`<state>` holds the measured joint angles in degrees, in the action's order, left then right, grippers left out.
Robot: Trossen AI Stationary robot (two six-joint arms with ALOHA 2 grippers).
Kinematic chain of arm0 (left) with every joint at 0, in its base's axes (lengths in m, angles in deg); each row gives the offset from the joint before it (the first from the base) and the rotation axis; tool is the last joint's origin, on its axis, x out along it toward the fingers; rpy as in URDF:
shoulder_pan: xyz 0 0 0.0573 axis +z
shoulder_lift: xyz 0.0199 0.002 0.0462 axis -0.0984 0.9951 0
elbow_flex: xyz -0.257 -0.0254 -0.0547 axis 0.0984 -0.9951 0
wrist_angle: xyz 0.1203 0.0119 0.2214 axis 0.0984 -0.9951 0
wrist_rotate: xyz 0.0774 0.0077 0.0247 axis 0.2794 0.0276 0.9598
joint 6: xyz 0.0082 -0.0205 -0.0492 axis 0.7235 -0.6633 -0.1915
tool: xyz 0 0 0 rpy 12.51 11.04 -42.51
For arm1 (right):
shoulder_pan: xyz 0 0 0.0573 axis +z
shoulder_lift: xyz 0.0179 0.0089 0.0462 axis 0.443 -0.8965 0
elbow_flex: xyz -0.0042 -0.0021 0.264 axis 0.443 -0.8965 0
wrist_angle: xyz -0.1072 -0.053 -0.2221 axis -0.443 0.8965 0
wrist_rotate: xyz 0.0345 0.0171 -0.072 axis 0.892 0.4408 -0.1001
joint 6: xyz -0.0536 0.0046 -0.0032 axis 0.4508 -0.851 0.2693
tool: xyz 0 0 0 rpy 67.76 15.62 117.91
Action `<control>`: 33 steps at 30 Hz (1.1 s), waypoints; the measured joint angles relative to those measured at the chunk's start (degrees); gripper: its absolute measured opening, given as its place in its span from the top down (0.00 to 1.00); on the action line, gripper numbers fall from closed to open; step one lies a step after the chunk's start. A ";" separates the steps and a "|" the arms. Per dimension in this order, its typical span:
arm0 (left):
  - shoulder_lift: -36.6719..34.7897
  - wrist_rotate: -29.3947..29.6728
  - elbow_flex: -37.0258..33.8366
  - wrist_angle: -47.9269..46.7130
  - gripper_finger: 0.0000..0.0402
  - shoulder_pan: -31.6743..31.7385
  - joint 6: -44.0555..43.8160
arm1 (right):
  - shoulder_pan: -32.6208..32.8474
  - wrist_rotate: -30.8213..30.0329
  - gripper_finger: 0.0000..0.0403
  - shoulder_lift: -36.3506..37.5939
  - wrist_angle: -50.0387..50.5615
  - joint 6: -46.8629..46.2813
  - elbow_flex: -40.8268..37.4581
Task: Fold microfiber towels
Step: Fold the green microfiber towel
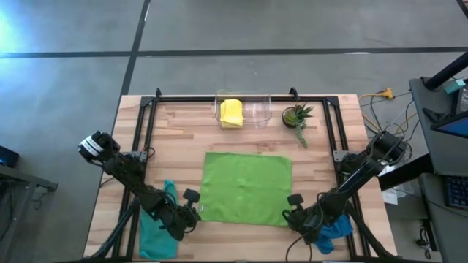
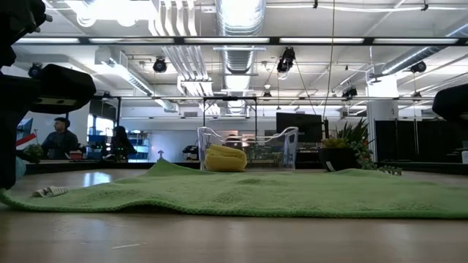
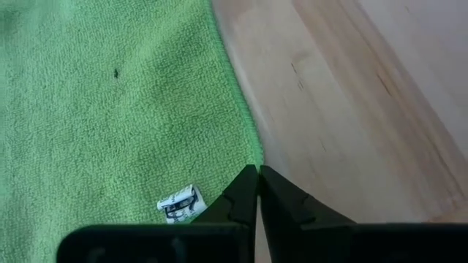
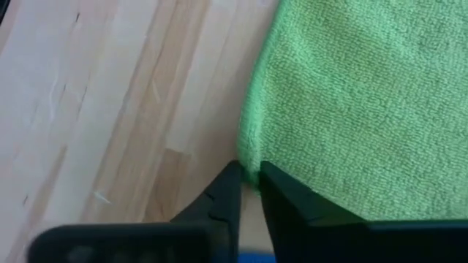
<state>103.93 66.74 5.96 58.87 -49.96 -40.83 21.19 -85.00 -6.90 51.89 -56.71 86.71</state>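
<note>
High view: lime towel (image 1: 245, 186) flat, mid-table.

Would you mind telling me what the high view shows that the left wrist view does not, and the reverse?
Only the high view shows the right gripper, the clear bin holding the yellow towel, the potted plant, the teal towel and the blue towel. Only the left wrist view shows the print on a white care tag near the towel's corner. Both show the lime green towel spread flat and the left gripper shut at its corner.

Lime green towel (image 1: 246, 185), yellow towel (image 1: 231, 112), teal towel (image 1: 156, 230), blue towel (image 1: 336, 230)
</note>
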 joint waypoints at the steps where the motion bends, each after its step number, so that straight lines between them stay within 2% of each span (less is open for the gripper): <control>1: -0.15 -0.21 0.00 -0.31 1.00 0.00 0.00 | 0.00 -0.01 0.91 0.00 0.01 -0.22 0.00; 4: -1.08 -1.50 0.00 -1.96 1.00 0.07 0.06 | -0.02 -0.03 0.97 0.00 0.03 -1.21 -0.02; 7: -2.13 -1.74 0.03 -4.35 0.95 0.07 0.13 | -0.02 -0.05 0.98 -0.02 0.04 -1.49 -0.04; 18: -1.64 -1.61 0.03 -5.77 0.55 0.53 2.10 | -0.13 0.07 0.98 -0.07 -0.04 -2.87 -0.11; 23: -0.68 -1.28 -0.34 -1.58 0.46 0.83 3.86 | -0.15 0.06 0.98 -0.07 -0.37 -5.48 -0.11; 26: 0.15 -1.29 -0.78 0.34 0.47 0.89 7.32 | -0.15 0.05 0.98 -0.07 -1.04 -5.60 -0.15; 28: 0.51 -1.31 -0.81 0.81 0.51 1.08 8.92 | -0.15 0.05 0.98 -0.07 -1.22 -6.00 -0.13; 30: 0.54 -1.31 -0.81 0.81 0.59 1.14 9.62 | -0.15 0.07 0.98 -0.05 -1.23 -6.38 0.04; 33: 0.54 -1.29 -0.59 -0.21 0.77 1.14 9.70 | -0.17 0.08 0.98 0.07 -1.24 -6.42 0.21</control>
<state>104.47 65.45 5.37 58.66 -48.82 -31.13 21.01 -84.93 -6.84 50.65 -63.12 86.92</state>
